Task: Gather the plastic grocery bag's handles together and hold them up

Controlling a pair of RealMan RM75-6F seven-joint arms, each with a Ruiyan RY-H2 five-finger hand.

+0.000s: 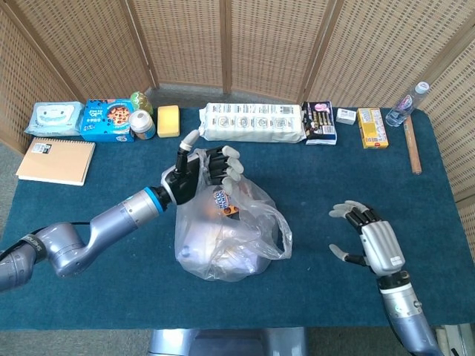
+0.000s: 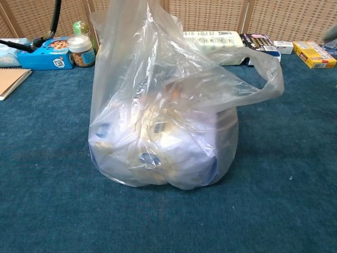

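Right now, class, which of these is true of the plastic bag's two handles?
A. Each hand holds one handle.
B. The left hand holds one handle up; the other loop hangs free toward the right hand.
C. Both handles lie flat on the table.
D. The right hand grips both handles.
B: the left hand lifts one handle while the other handle droops loose and the right hand holds nothing.

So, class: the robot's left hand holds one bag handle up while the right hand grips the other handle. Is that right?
Not quite. The left hand does hold one handle of the plastic bag up, but the right hand is open and apart from the bag; the other handle hangs free. The head view shows it.
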